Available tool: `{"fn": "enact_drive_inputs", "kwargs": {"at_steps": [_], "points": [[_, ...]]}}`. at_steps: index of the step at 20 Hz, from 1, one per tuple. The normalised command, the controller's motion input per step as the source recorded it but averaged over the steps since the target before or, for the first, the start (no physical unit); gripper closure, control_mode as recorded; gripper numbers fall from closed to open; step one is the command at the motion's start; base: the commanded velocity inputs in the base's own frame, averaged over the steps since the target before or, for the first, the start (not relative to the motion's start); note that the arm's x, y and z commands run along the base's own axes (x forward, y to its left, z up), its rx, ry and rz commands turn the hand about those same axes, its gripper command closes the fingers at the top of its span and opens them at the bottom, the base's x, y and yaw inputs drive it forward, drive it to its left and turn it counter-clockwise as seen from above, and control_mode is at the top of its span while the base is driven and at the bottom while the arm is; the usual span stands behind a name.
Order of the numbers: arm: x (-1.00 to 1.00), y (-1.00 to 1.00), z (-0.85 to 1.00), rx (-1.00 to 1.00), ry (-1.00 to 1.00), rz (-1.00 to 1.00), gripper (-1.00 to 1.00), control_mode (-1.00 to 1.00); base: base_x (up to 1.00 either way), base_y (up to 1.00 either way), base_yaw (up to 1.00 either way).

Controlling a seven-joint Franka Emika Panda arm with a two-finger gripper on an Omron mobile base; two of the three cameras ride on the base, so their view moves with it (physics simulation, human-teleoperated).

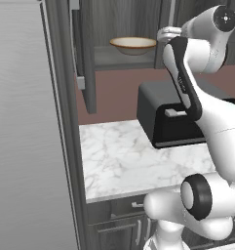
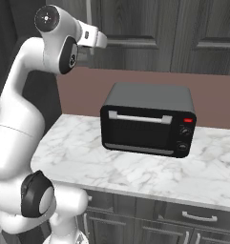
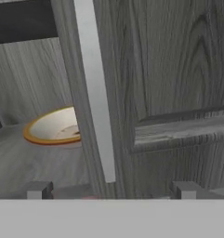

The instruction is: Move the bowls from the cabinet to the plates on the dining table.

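While spread wide, the hand (image 3: 111,190) holds nothing.

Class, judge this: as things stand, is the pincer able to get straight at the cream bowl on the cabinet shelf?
Probably not yet. The open pincer faces a door's edge and handle, which hide part of the cream bowl; shifting toward the open side should free the way.

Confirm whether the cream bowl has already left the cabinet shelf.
No, the cream bowl sits on the shelf inside the open cabinet.
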Motion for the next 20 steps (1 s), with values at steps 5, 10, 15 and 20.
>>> {"fn": "enact_drive_inputs", "kwargs": {"at_steps": [5, 10, 15, 20], "points": [[0.30, 0.00, -0.10, -0.02, 0.00, 0.00, -1.00, -1.00, 0.00, 0.00, 0.00], [0.29, 0.00, -0.14, -0.02, 0.00, 0.00, -1.00, -1.00, 0.00, 0.00, 0.00], [0.34, 0.00, -0.14, 0.00, 0.00, 0.00, -1.00, -1.00, 0.00, 0.00, 0.00], [0.35, 0.00, -0.09, 0.00, 0.00, 0.00, -1.00, -1.00, 0.00, 0.00, 0.00]]}}
